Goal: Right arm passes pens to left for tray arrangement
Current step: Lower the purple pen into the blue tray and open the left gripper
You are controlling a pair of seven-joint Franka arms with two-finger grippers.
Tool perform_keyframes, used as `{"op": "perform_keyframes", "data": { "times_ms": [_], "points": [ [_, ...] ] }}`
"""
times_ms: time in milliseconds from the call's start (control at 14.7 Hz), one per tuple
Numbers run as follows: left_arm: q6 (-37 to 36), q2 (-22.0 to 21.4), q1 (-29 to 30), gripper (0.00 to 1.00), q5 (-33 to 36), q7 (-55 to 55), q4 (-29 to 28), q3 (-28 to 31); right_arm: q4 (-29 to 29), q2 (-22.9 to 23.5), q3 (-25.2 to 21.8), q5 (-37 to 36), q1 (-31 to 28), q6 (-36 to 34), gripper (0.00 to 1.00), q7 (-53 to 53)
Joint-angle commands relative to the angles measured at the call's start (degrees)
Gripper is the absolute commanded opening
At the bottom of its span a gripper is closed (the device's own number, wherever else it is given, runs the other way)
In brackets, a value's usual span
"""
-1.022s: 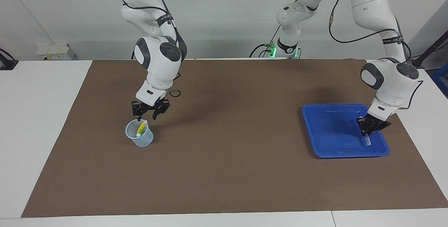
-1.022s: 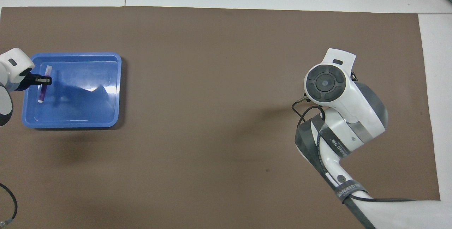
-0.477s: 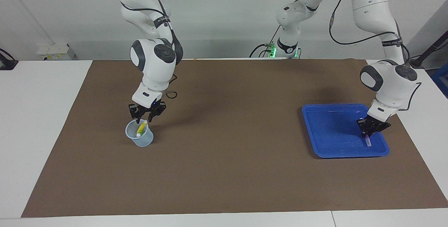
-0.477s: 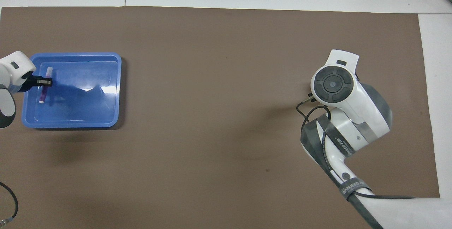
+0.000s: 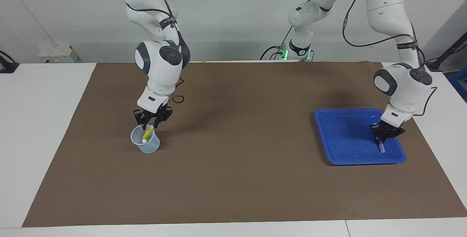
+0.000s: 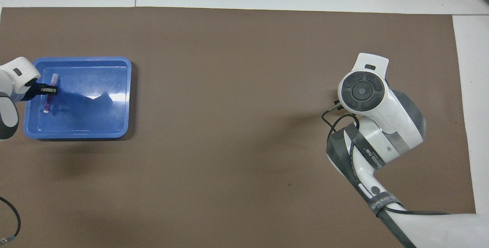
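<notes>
Two pincers, both mine. My left pincer [image 5: 381, 139] is low inside the tray [image 5: 343, 134], by the tray's edge at my left arm's end. It is clamped together on the purple pen [image 5: 381, 146], whose whitish tip is at or just off the tray floor. The step in hand, I judge, is laying this first pen down. Next I must let go and lift straight off without dragging it.

Well apart from the tray, toward my right arm's end, my right pincer [image 5: 150, 123] hangs just over the cup [image 5: 147, 145], where the yellow pen [image 5: 147, 133] leans. That pincer is partly apart. A green pen I cannot make out.

Under the tray lies a brown mat [image 5: 237, 175] on a white table [image 5: 43, 120]. A pale wall [image 5: 233, 18] stands by my arms' bases.
</notes>
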Motion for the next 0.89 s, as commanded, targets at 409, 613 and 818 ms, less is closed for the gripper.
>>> {"op": "perform_keyframes", "data": {
  "times_ms": [409, 613, 818],
  "points": [
    [1.1, -0.2, 1.4, 0.81, 1.1, 0.4, -0.8, -0.4, -1.1, 0.4, 0.7, -1.3, -1.7, 2.6, 0.38, -1.2],
    [1.0, -0.1, 1.3, 0.93, 0.9, 0.3, -0.6, -0.4, -1.1, 0.4, 0.7, -1.3, -1.7, 2.5, 0.31, -1.2],
    [-2.6, -0.1, 0.7, 0.98, 0.4, 0.2, 0.9, -0.5, -1.1, 0.4, 0.7, -1.3, -1.4, 2.5, 0.12, -1.3]
  ]
}}
